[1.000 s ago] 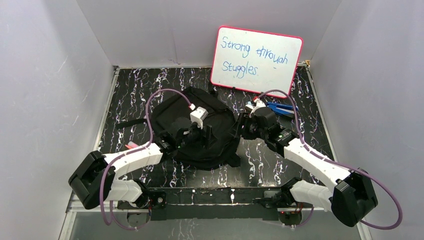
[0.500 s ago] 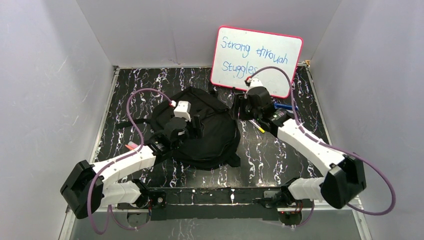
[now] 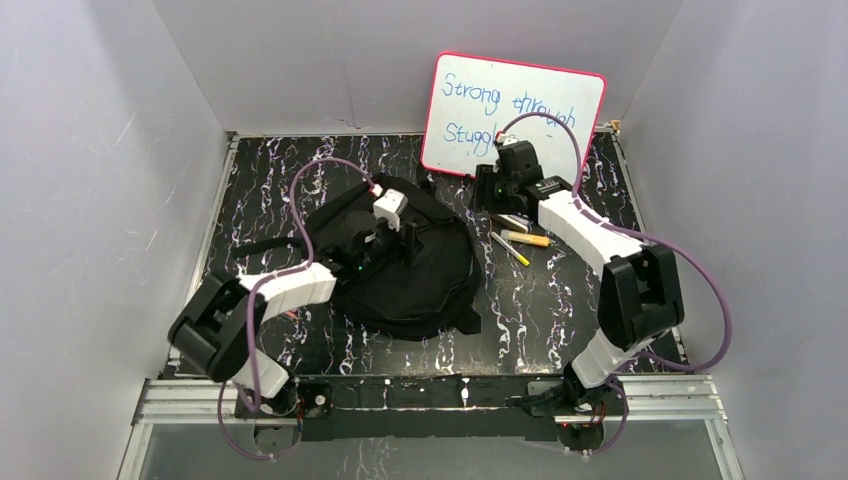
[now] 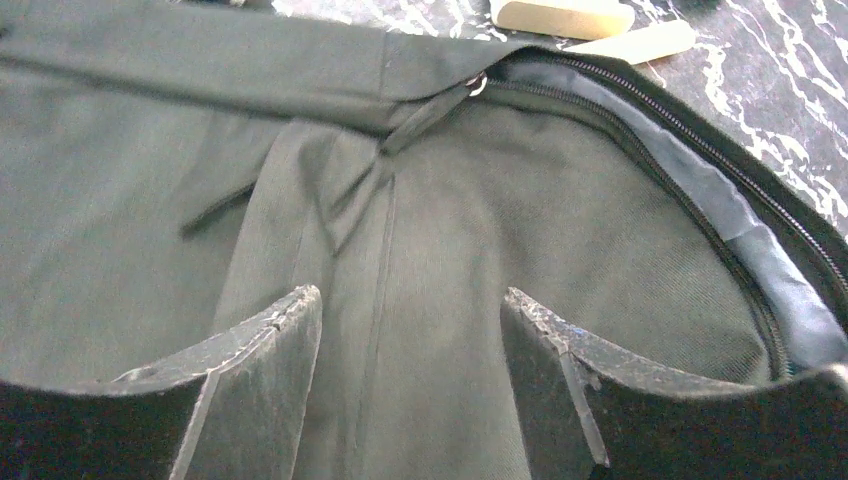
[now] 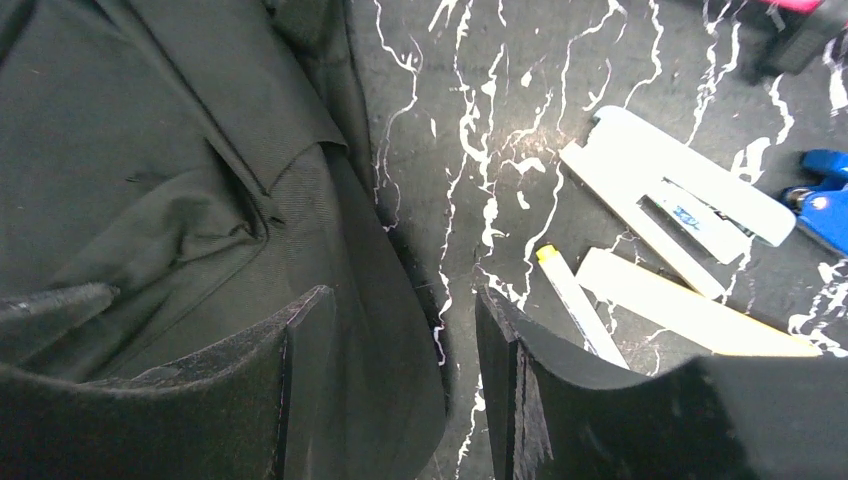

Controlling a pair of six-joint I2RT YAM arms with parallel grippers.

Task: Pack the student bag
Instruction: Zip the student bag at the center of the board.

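The student bag (image 3: 420, 275), a soft black backpack, lies flat in the middle of the table. My left gripper (image 3: 393, 243) is open and empty just above its fabric. In the left wrist view the gripper (image 4: 408, 300) faces the bag (image 4: 130, 200), with the open zip (image 4: 700, 190) curving along the right. My right gripper (image 3: 492, 190) is open and empty at the bag's back right edge. In the right wrist view the gripper (image 5: 402, 296) straddles the bag's edge (image 5: 150, 150) and bare table.
A pink-framed whiteboard (image 3: 515, 118) leans on the back wall behind my right gripper. A yellow marker (image 3: 527, 239) and pens (image 5: 578, 297) lie right of the bag, with a white ruler-like piece (image 5: 680, 190) and a blue item (image 5: 825, 205). Grey walls enclose the table.
My right gripper has moved back toward the whiteboard, uncovering the pens on the table. My left gripper has shifted left, then right and back over the bag. Both stay open.
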